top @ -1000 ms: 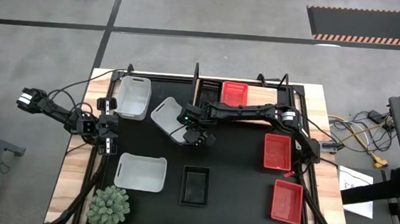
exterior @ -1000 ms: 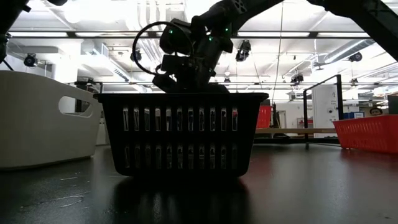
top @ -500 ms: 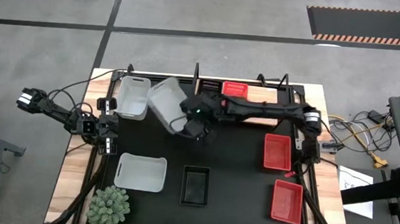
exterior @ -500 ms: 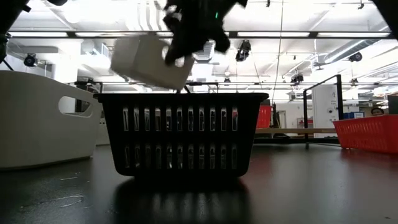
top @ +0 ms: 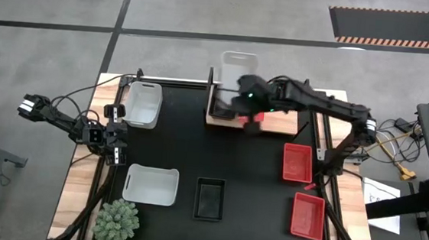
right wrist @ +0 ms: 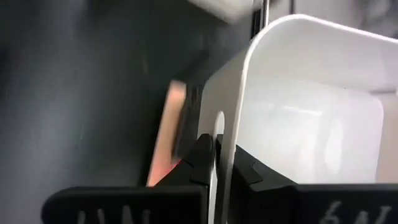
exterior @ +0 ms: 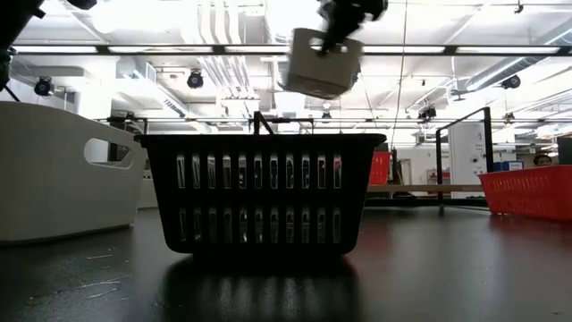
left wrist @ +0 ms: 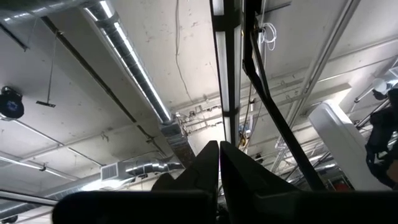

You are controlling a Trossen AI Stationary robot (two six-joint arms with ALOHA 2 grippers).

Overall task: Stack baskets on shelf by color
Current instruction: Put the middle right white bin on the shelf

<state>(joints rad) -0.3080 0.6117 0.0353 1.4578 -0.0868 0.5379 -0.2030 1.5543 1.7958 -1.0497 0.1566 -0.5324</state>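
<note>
My right gripper is shut on a translucent white basket, held high over the far left end of the wooden shelf. In the low view this basket hangs tilted near the ceiling lights. On the shelf sit a black basket and a red one, partly under the arm. Loose on the mat lie two white baskets, a black one and two red ones. My left gripper rests shut at the table's left, pointing upward. My right gripper pinches the white basket's short end wall beside its handle slot, one finger outside and the other inside. The fingers slant down from above. The basket is lifted clear of mat and shelf, tilted.
A spiky green plant stands at the near left corner. Thin black rods frame the shelf. In the low view the black basket fills the foreground, with a white basket to its left and a red one to its right.
My right gripper has risen and swung from the middle of the mat toward the table's far edge and right, rolling as it went. The white basket has been lifted clear of the mat, turned about, and now hangs above the shelf's far left end.
</note>
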